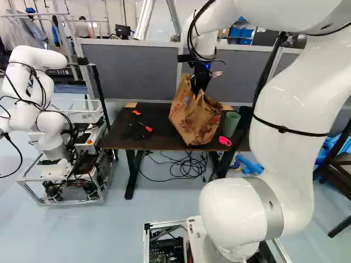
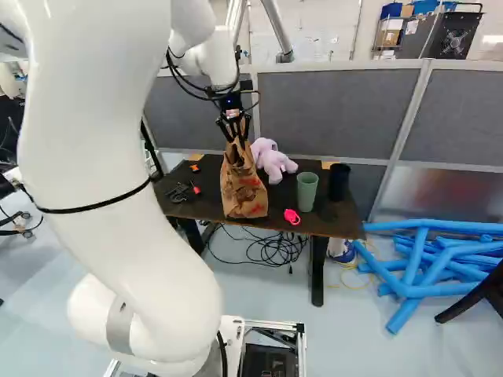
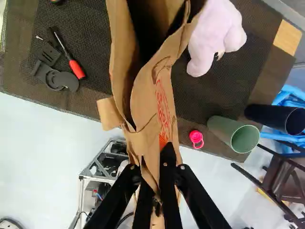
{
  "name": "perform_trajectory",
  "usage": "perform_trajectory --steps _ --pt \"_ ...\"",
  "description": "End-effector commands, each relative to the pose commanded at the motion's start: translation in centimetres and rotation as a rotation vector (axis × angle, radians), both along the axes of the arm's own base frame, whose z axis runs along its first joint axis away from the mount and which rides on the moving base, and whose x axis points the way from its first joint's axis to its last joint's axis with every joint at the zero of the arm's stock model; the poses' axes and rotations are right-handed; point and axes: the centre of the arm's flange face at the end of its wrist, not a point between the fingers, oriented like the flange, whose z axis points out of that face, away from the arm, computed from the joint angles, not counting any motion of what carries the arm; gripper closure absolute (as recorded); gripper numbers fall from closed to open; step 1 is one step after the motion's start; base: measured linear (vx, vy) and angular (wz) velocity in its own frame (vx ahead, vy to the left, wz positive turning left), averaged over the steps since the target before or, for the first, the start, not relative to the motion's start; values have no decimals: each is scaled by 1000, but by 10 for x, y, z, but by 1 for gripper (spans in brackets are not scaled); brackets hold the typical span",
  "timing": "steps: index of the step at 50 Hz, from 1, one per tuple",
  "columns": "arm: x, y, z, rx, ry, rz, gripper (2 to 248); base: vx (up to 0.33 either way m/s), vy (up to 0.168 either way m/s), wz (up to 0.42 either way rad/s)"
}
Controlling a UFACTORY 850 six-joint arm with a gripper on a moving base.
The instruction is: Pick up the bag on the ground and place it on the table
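In the left base view, the paper bag (image 1: 192, 121) tilts above or on the table (image 1: 156, 114); contact is unclear. In the right base view, the hand (image 2: 237, 138) holds its top, near a plush toy (image 2: 273, 160) and green cup (image 2: 307, 192). In the wrist view, the fingers close tightly on the bag's rim.

You are seeing a lilac plush toy (image 2: 273, 161) lying near a green cup (image 2: 307, 192), which is standing beside a black cup (image 2: 339, 182). A pink object (image 2: 291, 217) is resting nearby. Tangled black cables (image 2: 271, 250) and piled blue tubes (image 2: 424, 275) are lying on the floor. Another robot (image 1: 38, 98) is standing at the left base view's left.
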Motion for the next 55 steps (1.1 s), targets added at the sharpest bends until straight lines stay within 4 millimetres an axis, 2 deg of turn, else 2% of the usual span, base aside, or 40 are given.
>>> perform_trajectory --steps 23,55 --pt "20 31 -1 -94 -6 121 229 0 0 0" --pt "42 57 -40 -159 44 216 229 0 0 0"
